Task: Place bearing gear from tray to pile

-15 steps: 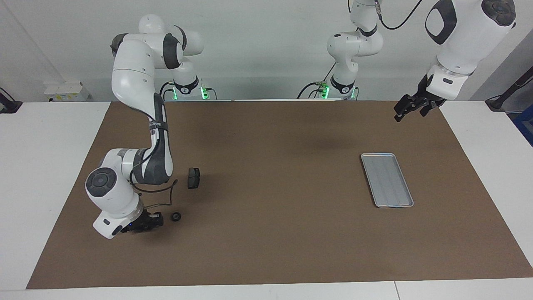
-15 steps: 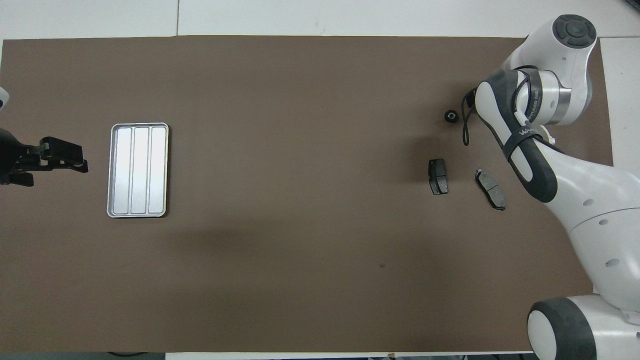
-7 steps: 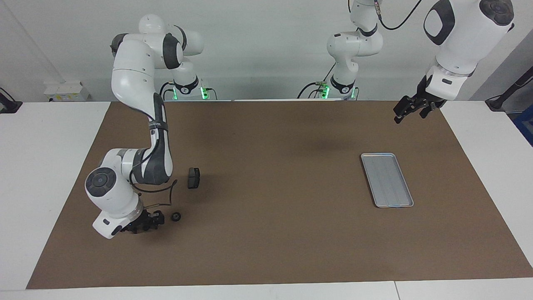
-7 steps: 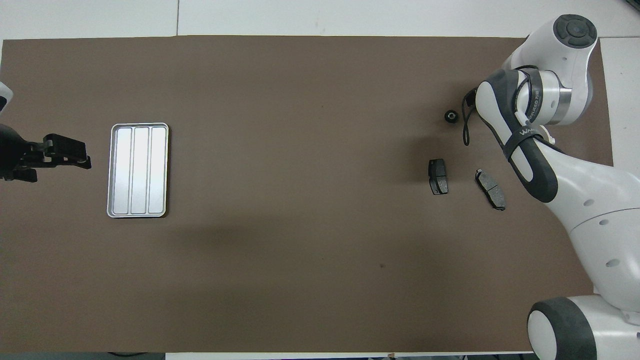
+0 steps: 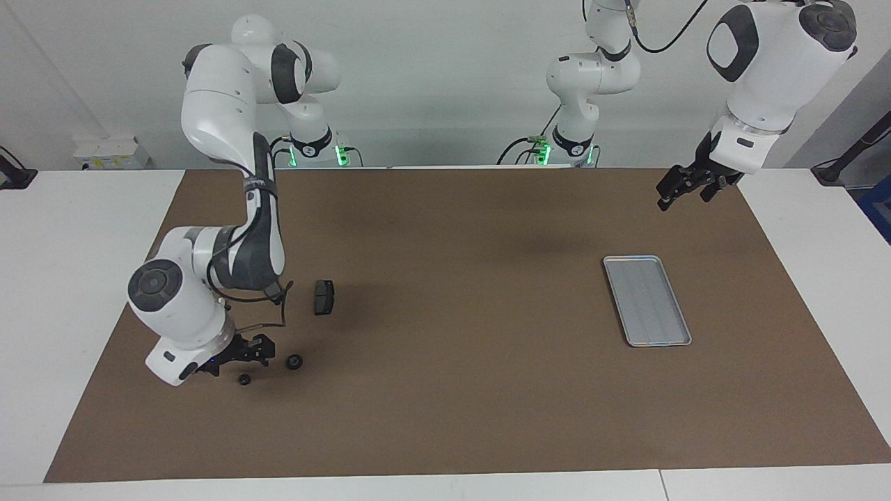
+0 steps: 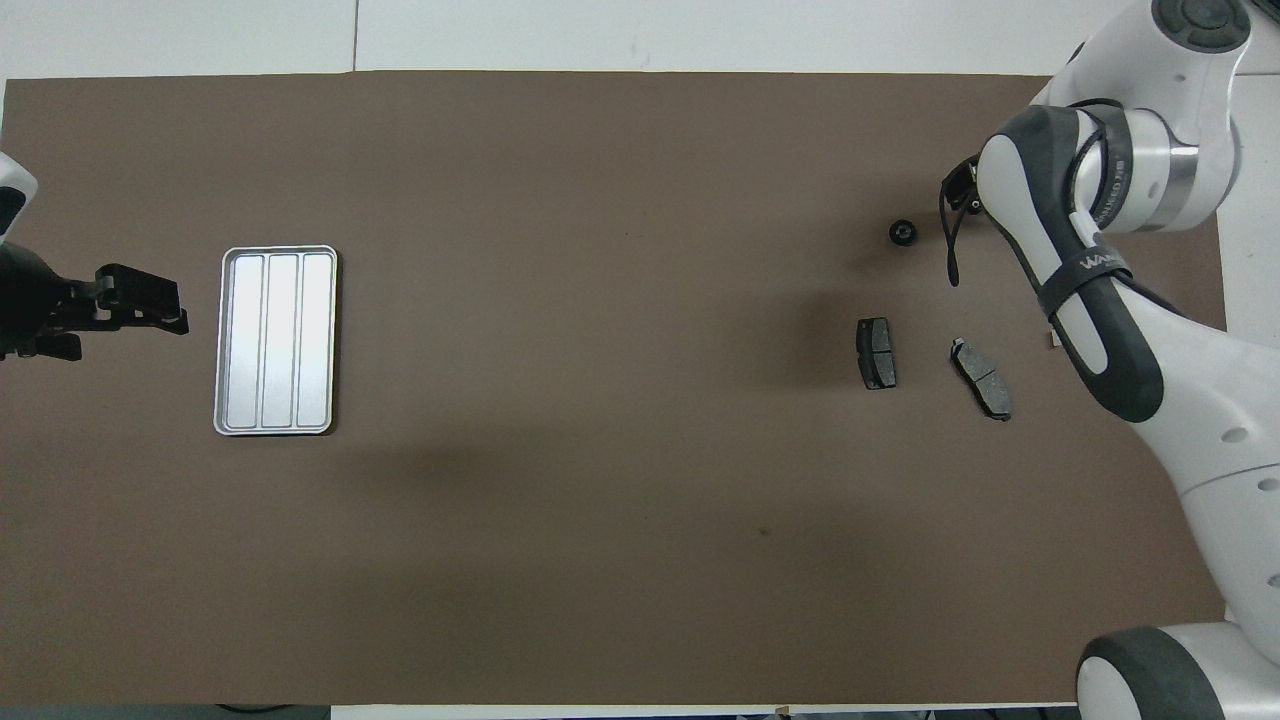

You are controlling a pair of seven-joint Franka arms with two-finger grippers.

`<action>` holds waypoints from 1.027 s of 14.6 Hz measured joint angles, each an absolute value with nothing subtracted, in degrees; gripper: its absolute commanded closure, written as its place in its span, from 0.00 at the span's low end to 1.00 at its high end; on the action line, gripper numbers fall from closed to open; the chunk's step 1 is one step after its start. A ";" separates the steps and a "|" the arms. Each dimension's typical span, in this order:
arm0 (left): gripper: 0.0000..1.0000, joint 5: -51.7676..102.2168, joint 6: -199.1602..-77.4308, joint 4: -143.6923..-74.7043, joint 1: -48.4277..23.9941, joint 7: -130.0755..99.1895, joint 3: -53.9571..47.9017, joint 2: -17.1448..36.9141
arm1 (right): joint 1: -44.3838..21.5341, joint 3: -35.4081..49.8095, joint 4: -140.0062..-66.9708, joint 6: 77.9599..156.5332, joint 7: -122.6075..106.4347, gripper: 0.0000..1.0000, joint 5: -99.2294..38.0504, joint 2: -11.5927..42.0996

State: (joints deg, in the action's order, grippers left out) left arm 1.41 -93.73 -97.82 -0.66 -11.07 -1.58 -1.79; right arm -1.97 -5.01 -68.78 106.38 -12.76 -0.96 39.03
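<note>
The silver tray (image 5: 647, 300) (image 6: 277, 340) lies bare toward the left arm's end of the table. A small black bearing gear (image 5: 243, 379) rests on the mat just under my right gripper (image 5: 250, 351), which hangs open a little above it with nothing held. The right arm hides this gear and the gripper in the overhead view. Beside it lies a second small black gear (image 5: 294, 361) (image 6: 903, 232). Nearer to the robots are the pile's two dark brake-pad pieces (image 6: 876, 352) (image 6: 981, 377). My left gripper (image 5: 667, 198) (image 6: 178, 308) waits open in the air beside the tray.
A brown mat (image 5: 459, 417) covers the white table. The right arm's elbow and forearm (image 6: 1100, 320) hang over the mat's edge at its own end of the table, beside the pile.
The right gripper has opened and lifted, and the bearing gear now lies free on the mat below it. The left gripper has barely drifted.
</note>
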 measured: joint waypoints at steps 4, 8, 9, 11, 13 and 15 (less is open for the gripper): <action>0.00 1.41 -93.73 -97.82 -1.22 -11.07 -1.56 -1.79 | -1.96 -5.01 -68.36 95.46 -12.76 0.00 -0.97 27.22; 0.00 1.41 -93.73 -97.82 -1.26 -11.07 -1.55 -1.79 | -1.90 -5.06 -73.46 87.33 -12.76 0.00 -0.99 13.16; 0.00 1.41 -93.73 -97.82 -1.26 -11.07 -1.55 -1.79 | -1.90 -5.06 -76.49 86.61 -12.76 0.00 -0.99 9.27; 0.00 1.41 -93.73 -97.82 -1.26 -11.07 -1.55 -1.79 | -1.91 -5.05 -81.90 84.70 -12.76 0.00 -0.99 2.86; 0.00 1.41 -93.73 -97.82 -1.26 -11.07 -1.55 -1.79 | -1.92 -4.99 -84.98 83.38 -12.76 0.00 -0.99 -0.49; 0.00 1.41 -93.73 -97.82 -1.26 -11.07 -1.55 -1.79 | -1.92 -4.99 -86.93 83.32 -12.76 0.00 -0.98 -1.65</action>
State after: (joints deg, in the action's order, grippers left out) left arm 1.41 -93.73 -97.82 -1.26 -11.07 -1.55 -1.79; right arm -1.92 -4.99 -86.93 83.32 -12.76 -0.98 -1.65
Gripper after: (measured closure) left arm 0.000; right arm 0.000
